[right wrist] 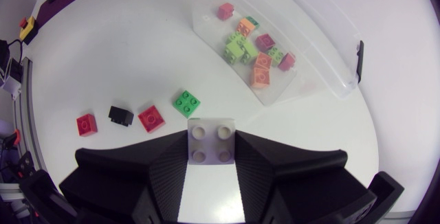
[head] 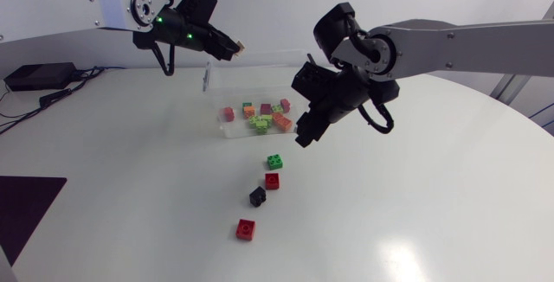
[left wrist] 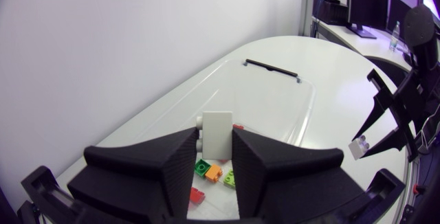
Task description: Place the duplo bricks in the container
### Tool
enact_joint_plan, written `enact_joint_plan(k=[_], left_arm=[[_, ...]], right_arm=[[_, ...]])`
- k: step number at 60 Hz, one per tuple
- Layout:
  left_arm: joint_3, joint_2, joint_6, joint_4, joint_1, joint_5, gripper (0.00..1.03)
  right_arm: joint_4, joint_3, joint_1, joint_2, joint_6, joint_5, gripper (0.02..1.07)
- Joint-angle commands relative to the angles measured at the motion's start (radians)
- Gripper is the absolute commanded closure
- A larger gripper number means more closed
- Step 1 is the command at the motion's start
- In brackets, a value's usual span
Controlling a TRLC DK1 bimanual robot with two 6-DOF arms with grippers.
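The container is clear-walled, so its rim is easy to misjudge, and a drop could land outside. With both arms close around this one box, they could knock each other. The left gripper hangs above the container, clamped on a white brick. Released from that height, it may bounce out or scatter the pieces below. The right gripper pinches a pale four-stud brick just beside the container's corner, over the table; letting go there would miss.

There are two arms and one container. Two bricks are held, and four lie loose on the table: a green brick, a red brick, a black brick and a second red brick. Roughly ten sit in the container, too bunched to count surely.
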Motion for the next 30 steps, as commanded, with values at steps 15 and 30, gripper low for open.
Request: enact_joint_plan(k=[15,30], left_arm=[[-0.003,0.015,-0.152,0.106,-0.029,-0.174,0.03],[-0.299,-0.259,-0.006,0.049,-0.07,-0.173,0.04]], right_arm=[[0.053,0.112,-0.034,-0.013,0.079,-0.032,0.78],[0.102,0.223,-0.059,0.049,0.108,-0.043,0.78]])
